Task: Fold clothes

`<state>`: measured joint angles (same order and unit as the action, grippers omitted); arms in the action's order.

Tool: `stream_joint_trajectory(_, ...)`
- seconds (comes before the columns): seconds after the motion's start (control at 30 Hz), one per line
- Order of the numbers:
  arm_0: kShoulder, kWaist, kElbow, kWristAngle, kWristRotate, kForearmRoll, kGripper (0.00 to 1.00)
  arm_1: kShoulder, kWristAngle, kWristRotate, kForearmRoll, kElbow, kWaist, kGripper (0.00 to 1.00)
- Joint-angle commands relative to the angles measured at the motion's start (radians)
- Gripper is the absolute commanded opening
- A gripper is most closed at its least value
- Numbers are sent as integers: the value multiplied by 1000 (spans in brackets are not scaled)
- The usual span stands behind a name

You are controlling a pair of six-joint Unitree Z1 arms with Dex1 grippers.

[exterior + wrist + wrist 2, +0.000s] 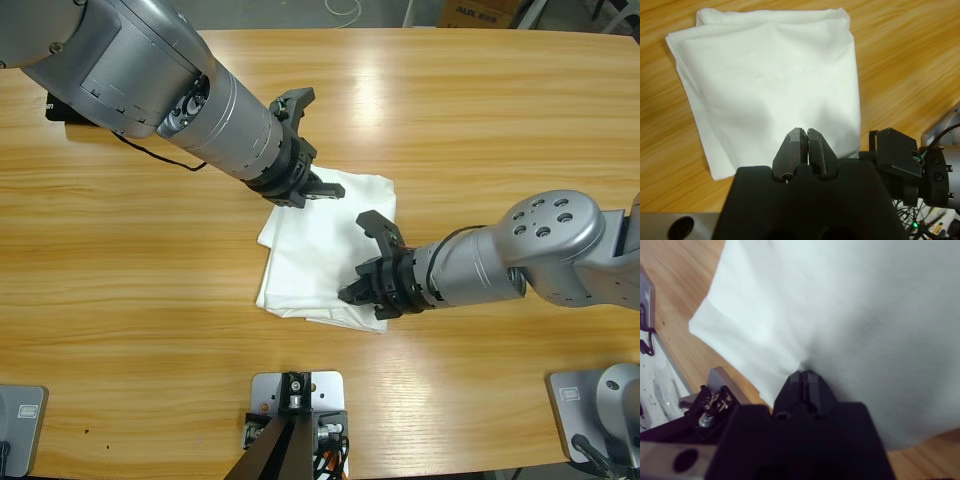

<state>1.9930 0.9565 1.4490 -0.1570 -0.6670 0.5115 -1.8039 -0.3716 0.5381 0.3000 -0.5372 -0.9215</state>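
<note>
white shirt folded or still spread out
Folded: the white T-shirt lies as a compact, layered rectangle on the table, no sleeves or neck showing.

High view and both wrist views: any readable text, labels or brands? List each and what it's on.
"AUX", partly legible, the rest too blurred: on the cardboard box past the table's far edge.
Black object at the table's left edge: a white mark, unreadable.
Folded white T-shirt: no print or label showing in any view.

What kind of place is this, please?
Probably a robotics lab or test bench: two arms work over a white T-shirt on a long wooden table, with a cardboard box beyond its far edge.
</note>
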Motion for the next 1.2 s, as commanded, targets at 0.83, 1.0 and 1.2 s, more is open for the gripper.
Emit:
stream_joint_trajectory(0.83, 291, -39, 133, -46, -23, 129, 0, -43, -16, 10, -18, 62, -7, 0)
stream_joint_trajectory(1.0, 291, -86, 136, -27, -34, 163, 0, -39, -16, 10, -22, 60, -1, 0)
stream_joint_trajectory(1.2, 311, -117, 172, -16, -49, 160, 0, -24, -21, 10, -47, 59, 0, 0)
